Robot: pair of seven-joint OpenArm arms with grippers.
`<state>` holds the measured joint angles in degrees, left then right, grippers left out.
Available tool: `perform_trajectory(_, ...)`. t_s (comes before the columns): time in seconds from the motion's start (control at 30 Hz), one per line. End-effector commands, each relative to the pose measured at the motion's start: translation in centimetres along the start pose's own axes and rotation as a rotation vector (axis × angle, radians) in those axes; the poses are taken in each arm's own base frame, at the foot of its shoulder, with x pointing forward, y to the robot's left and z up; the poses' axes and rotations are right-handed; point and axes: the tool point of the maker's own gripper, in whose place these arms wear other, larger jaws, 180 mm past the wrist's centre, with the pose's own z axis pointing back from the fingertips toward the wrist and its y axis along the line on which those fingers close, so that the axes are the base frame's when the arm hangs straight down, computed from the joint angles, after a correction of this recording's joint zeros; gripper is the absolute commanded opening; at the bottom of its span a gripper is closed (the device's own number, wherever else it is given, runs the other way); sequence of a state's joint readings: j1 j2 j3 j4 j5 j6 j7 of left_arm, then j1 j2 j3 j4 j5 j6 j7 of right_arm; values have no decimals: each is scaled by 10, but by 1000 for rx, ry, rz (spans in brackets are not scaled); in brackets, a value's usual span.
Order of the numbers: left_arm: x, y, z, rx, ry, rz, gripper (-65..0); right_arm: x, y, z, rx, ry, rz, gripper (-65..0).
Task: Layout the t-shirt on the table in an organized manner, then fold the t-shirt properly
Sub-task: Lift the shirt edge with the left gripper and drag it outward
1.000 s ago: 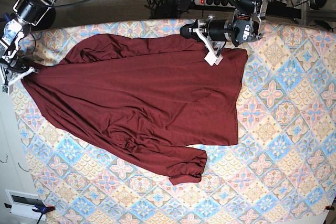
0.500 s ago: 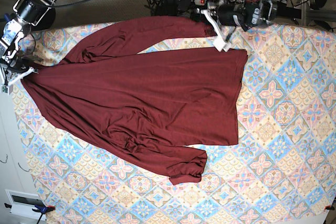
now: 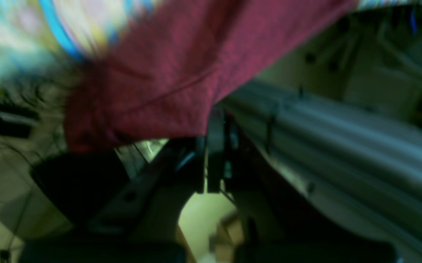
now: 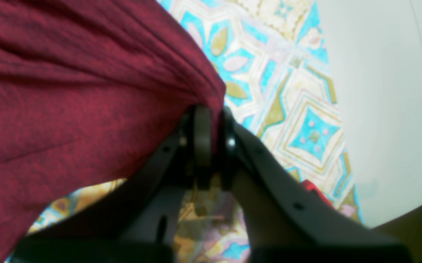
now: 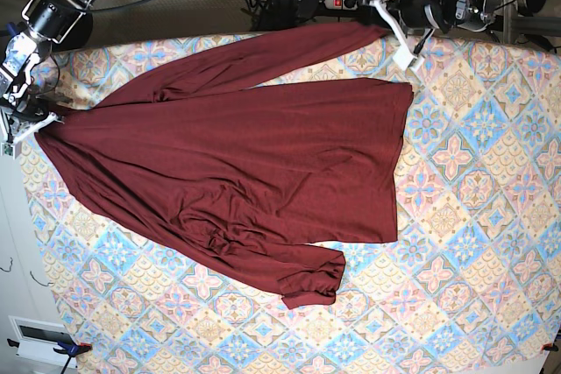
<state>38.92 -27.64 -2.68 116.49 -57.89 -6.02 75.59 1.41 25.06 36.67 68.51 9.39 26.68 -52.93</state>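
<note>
The t-shirt [image 5: 237,172], a soft maroon knit with rumpled folds, lies spread across the table [image 5: 473,243], whose cloth bears blue, pink and cream diamond tiles. One long sleeve stretches along the far edge to the left claw [image 5: 386,13], clenched on its cuff. The right claw [image 4: 211,128] is clamped on the shirt's bunched edge near the table's side.
</note>
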Motion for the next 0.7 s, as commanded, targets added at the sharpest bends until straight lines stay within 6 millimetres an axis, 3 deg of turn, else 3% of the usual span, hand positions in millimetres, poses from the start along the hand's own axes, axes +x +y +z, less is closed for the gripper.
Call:
perform_trajectory(0.0, 6, -8, 7, -33, -16, -23, -650, 21, -14, 8, -32, -54, 1, -650)
perform_trajectory(0.23, 5, -12, 14, -73, 5, -24, -650, 21, -19, 10, -43, -79, 11, -650)
perform_trajectory(0.4, -10, -20, 7, -97, 80, -51, -650, 22, -19, 9, -45, -108, 24, -643)
perform_trajectory(0.5, -10, -21, 7, -98, 84, -56, -650, 17, -27, 9, -92, -75, 72, -573)
perform_trajectory(0.67, -5, -22, 6, -101, 74, -67, -650, 13, -33, 10, -126, -48, 104, -377)
